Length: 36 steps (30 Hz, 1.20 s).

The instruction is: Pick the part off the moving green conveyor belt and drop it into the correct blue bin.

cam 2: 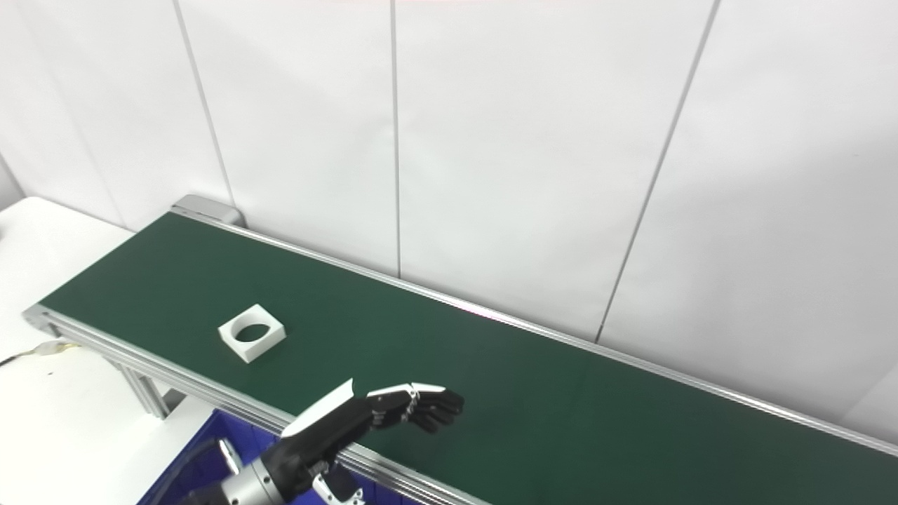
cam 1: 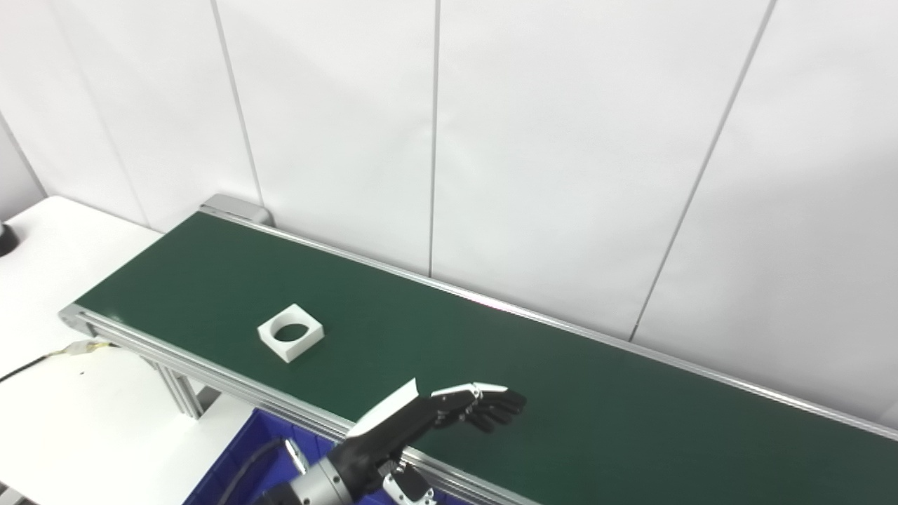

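A white square part with a round hole [cam 1: 290,332] lies flat on the green conveyor belt [cam 1: 561,393], toward the belt's left end. My left hand [cam 1: 449,410] is black with white plates and hovers over the belt's near edge, to the right of the part and well apart from it. Its fingers are curled but apart and hold nothing. A blue bin [cam 1: 238,463] shows partly below the belt's near rail, under my left forearm. My right hand is out of view.
A white table [cam 1: 63,421] lies left of and below the belt, with a cable [cam 1: 42,358] running by the belt's end. A white panelled wall [cam 1: 491,140] stands right behind the belt. A dark object [cam 1: 5,238] sits at the far left edge.
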{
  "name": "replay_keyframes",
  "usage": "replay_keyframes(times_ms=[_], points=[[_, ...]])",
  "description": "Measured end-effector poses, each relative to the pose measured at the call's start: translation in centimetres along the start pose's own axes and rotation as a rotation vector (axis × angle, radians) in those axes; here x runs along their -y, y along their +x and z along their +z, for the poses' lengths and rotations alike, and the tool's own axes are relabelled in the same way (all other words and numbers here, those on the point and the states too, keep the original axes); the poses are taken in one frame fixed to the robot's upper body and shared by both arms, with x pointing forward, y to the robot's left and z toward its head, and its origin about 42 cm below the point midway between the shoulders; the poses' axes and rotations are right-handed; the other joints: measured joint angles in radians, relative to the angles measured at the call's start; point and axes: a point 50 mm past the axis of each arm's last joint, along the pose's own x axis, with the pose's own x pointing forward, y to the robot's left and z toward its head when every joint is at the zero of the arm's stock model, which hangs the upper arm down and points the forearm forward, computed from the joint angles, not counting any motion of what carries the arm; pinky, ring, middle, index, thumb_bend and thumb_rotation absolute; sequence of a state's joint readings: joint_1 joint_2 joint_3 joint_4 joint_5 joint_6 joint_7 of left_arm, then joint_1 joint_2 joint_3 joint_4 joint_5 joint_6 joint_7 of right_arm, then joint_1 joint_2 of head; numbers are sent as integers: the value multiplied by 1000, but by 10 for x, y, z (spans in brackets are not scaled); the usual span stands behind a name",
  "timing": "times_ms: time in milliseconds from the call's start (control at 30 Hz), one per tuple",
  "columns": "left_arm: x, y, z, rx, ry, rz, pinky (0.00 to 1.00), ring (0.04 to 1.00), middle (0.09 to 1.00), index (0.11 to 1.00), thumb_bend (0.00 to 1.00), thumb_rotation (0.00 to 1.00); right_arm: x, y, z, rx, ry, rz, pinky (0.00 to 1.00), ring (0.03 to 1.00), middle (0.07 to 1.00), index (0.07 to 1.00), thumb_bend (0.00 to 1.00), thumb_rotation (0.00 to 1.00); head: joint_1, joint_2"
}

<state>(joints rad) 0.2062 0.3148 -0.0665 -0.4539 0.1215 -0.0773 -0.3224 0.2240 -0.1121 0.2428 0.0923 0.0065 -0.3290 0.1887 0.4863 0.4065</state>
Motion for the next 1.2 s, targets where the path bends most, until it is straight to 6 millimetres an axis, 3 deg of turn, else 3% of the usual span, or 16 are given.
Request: replay_keyframes(times_ms=[133, 300, 500, 1000, 1200], points=[[-20, 2, 11, -39, 145, -5, 790, 847, 851, 845, 917, 10, 0, 0, 0, 1, 1, 0, 906, 897, 901, 987, 768, 477, 2, 11], [-49, 6, 27, -95, 303, -11, 786, 850, 847, 842, 908, 0, 0, 0, 0, 1, 1, 0, 914, 901, 904, 988, 765, 483, 3, 15], [-76, 6, 29, -141, 415, -2, 755, 851, 852, 840, 898, 0, 0, 0, 1, 3, 1, -1, 909, 903, 906, 987, 758, 491, 9, 26], [-152, 11, -23, -373, 793, -53, 760, 853, 886, 841, 908, 0, 0, 2, 8, 31, 3, -3, 906, 907, 909, 988, 740, 502, 8, 44], [-164, 19, -37, -409, 944, -117, 721, 830, 872, 839, 929, 0, -1, 2, 8, 33, 10, -2, 918, 912, 914, 995, 727, 501, 12, 48]])
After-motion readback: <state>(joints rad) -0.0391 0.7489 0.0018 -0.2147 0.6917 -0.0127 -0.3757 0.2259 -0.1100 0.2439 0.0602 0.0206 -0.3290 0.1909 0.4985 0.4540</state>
